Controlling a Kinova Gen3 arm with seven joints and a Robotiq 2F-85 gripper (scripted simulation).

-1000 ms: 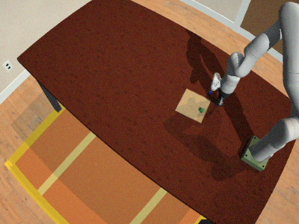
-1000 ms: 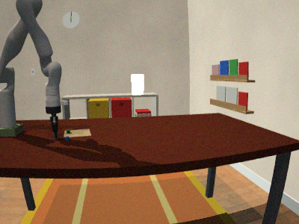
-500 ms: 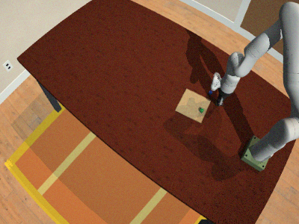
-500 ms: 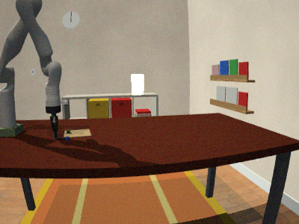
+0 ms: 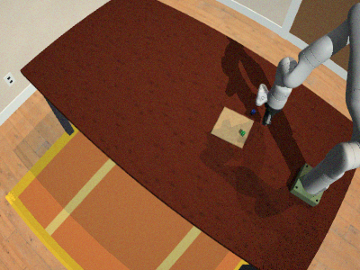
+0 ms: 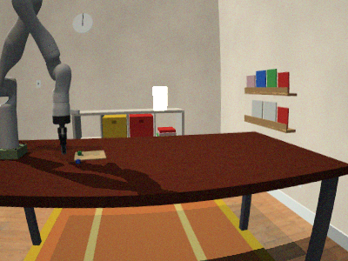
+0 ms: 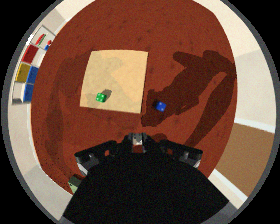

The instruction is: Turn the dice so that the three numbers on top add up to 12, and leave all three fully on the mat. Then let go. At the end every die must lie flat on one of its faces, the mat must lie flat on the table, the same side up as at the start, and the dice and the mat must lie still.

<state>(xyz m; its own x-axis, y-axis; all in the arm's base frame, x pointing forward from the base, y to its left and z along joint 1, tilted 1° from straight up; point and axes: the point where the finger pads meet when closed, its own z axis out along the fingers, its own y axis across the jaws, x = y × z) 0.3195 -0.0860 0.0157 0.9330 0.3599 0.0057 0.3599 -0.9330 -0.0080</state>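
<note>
The green die sits on the mat; the blue die lies off it, and the fingers pinch a small thing, likely die 3.

grey rounded arm, black hand
</note>
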